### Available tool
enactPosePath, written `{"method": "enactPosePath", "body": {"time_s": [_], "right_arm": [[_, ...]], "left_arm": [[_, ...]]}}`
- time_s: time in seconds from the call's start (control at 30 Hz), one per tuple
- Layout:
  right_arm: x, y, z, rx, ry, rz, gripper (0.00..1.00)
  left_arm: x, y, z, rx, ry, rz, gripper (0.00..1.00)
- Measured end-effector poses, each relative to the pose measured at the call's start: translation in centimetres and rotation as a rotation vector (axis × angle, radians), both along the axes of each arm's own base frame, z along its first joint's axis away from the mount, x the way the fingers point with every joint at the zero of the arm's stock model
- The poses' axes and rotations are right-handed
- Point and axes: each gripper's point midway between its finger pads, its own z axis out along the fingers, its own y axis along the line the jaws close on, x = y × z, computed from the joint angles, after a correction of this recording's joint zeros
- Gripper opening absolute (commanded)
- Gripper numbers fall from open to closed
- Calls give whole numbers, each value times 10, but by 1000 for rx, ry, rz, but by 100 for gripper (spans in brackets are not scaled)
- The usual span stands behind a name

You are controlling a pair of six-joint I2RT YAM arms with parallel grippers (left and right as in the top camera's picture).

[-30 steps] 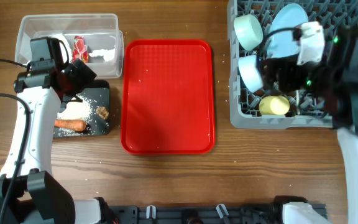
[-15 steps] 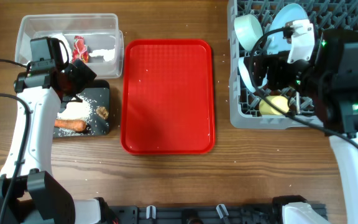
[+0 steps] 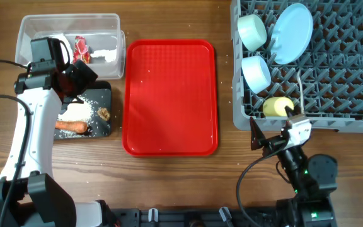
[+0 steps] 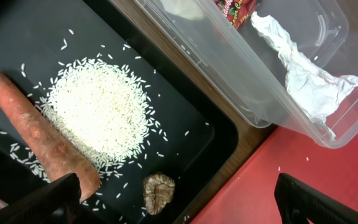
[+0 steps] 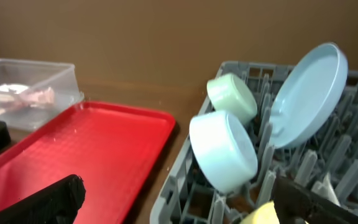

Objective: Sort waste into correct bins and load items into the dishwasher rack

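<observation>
The grey dishwasher rack [image 3: 339, 82] holds the pale blue plate [image 3: 293, 33], two pale blue bowls [image 3: 252, 30] [image 3: 257, 72], the yellow cup [image 3: 277, 106] and the white spoon [image 3: 300, 88]. The clear tub [image 3: 24, 39] holds the napkin [image 4: 303, 68] and red wrappers [image 4: 238, 9]. The black tray [image 3: 103, 94] holds rice [image 4: 101, 112], the carrot [image 4: 39, 137] and the brown scrap [image 4: 158, 191]. My left gripper [image 4: 179, 205] is open and empty above the black tray. My right gripper [image 3: 268, 140] is open and empty, in front of the rack's near left corner.
The red serving tray [image 3: 171, 94] lies between the bins and the rack, with a few stray rice grains on it. Bare wooden table runs along the front edge.
My right arm has pulled back from over the rack to just in front of it, leaving the rack uncovered. The left arm has not moved.
</observation>
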Motion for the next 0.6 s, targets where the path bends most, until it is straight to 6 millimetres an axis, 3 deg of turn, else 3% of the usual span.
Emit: {"method": "enactPosePath", "body": {"time_s": [0.13,0.6], "right_arm": [[-6,-1,-19,51,-68,-7,100],[-8,-1,-16,60,-111,-7,100]], "left_arm": [[0,0,0,0,0,0,100],[0,0,0,0,0,0,100]]}}
